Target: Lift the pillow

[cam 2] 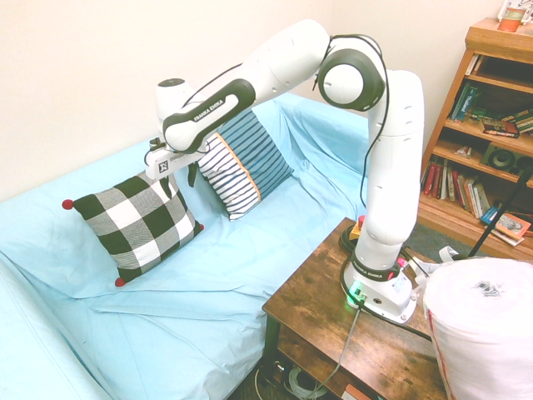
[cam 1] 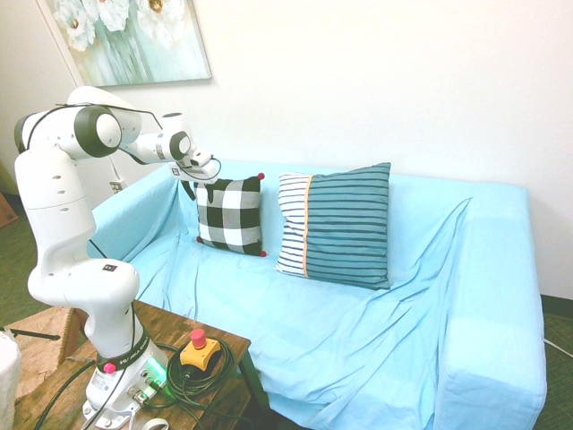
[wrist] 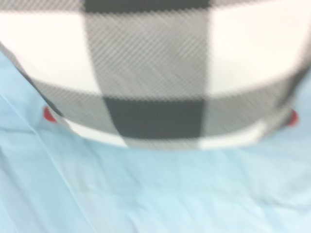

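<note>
The black-and-white check pillow [cam 1: 230, 215] with red pom-poms leans upright against the sofa back. It also shows at the left of the second exterior view [cam 2: 133, 223]. My gripper [cam 1: 192, 186] hangs just above and beside the pillow's upper corner [cam 2: 177, 182]. It is open and holds nothing, and its fingers stand apart from the fabric. The wrist view is filled by the blurred pillow [wrist: 155, 73], with a red pom-pom [wrist: 48, 114] at each lower corner and blue sofa cloth below.
A larger blue-striped cushion [cam 1: 336, 224] with an orange line leans beside the pillow. The sofa [cam 1: 358, 331] is draped in light blue cloth. A wooden table [cam 2: 325, 308] stands in front, a bookshelf [cam 2: 483, 125] at the far right, and a white roll [cam 2: 483, 333] near the camera.
</note>
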Controlling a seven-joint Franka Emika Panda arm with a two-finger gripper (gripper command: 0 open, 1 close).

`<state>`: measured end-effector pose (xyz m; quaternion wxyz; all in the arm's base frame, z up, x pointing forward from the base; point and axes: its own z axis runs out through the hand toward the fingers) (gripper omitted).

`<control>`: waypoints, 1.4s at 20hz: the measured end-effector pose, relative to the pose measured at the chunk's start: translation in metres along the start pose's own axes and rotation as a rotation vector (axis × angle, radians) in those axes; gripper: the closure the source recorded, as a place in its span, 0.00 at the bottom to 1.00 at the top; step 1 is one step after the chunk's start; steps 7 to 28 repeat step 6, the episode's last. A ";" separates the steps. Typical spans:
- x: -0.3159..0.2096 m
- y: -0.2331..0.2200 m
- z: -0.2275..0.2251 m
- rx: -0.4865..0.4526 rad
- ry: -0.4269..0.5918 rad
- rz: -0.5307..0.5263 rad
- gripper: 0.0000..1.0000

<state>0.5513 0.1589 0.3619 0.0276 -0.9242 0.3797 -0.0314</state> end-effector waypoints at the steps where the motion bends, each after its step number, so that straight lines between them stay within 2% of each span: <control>1: 0.001 0.017 -0.003 -0.007 0.001 0.006 0.00; 6: 0.008 0.111 -0.012 0.000 0.017 0.028 0.00; 28: 0.008 0.111 -0.012 0.000 0.017 0.028 0.00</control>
